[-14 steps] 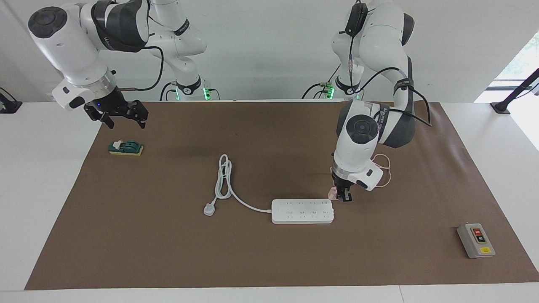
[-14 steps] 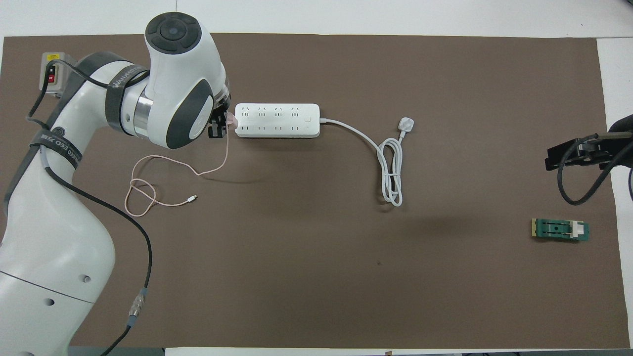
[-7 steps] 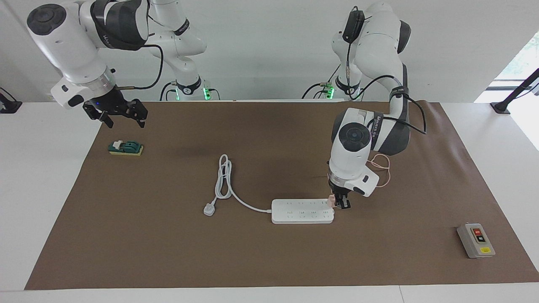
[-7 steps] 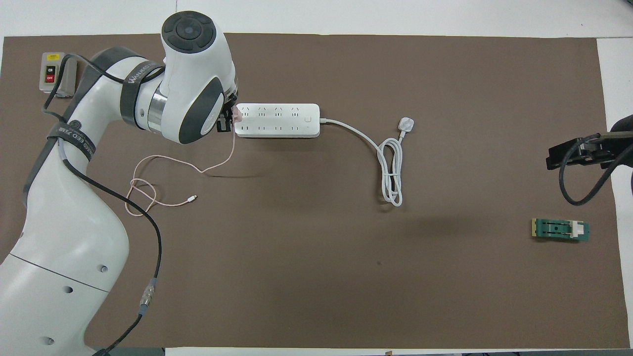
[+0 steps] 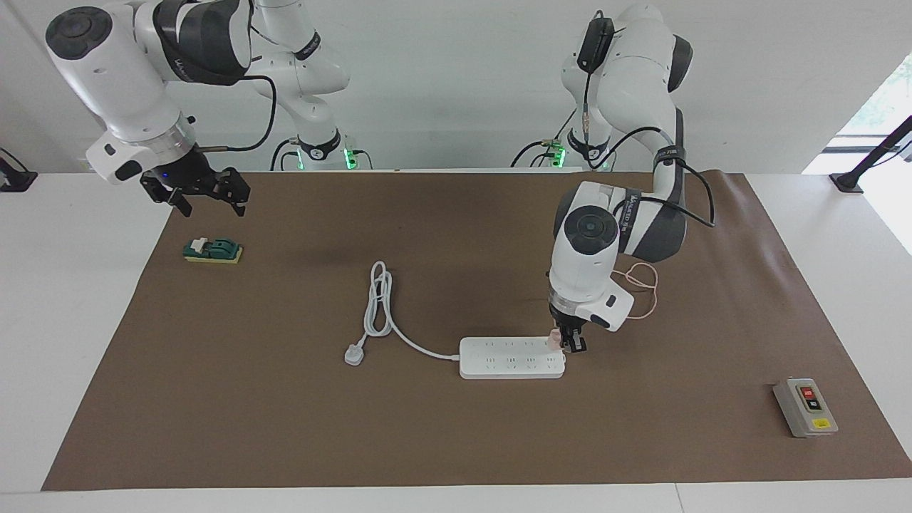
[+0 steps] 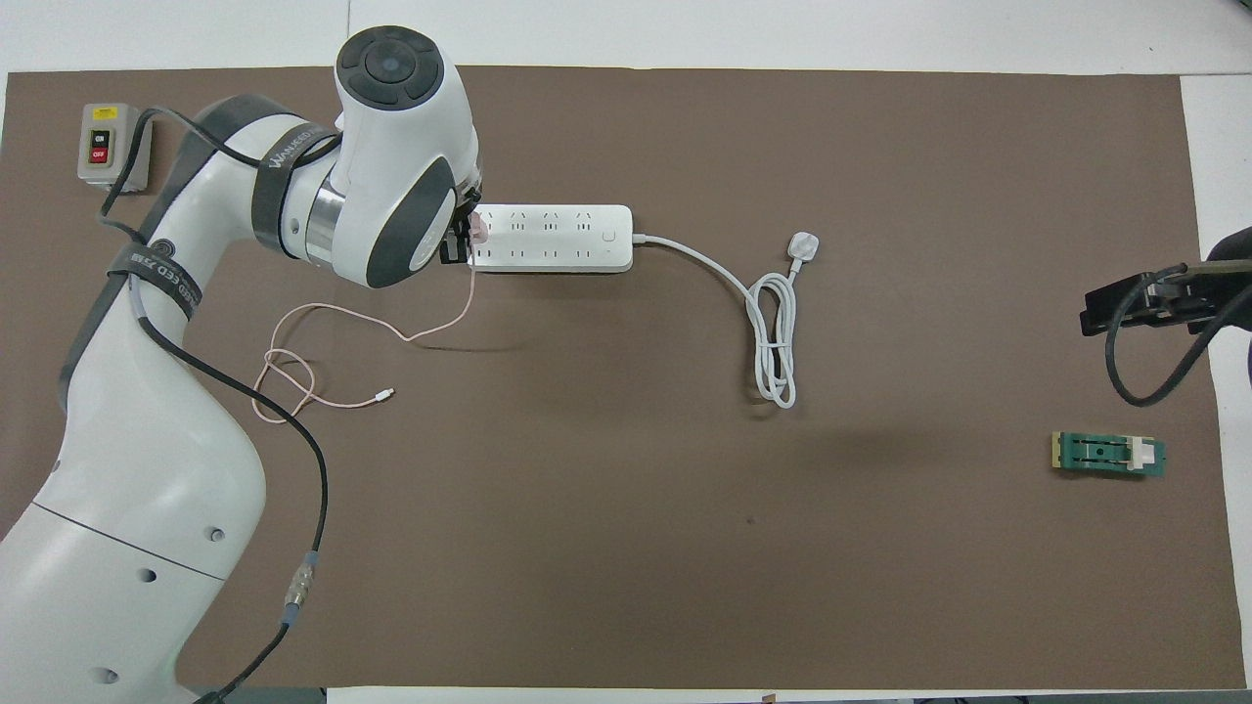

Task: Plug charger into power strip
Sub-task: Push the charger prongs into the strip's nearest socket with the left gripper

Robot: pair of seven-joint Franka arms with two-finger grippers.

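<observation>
gripping the charger [image 5: 553,343], left jaws hover over the power strip [image 5: 509,358].

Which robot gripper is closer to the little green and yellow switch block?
The right gripper. It hangs open just above the small green-and-yellow switch block. The left gripper holds the pale-pink cube charger over the long white power strip.

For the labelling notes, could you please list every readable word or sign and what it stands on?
"ON" and "OFF": on the black and red buttons of the grey switch box.
Black strap on the left arm: white lettering, too blurred to read.
Yellow sticker on that box: unreadable.
</observation>
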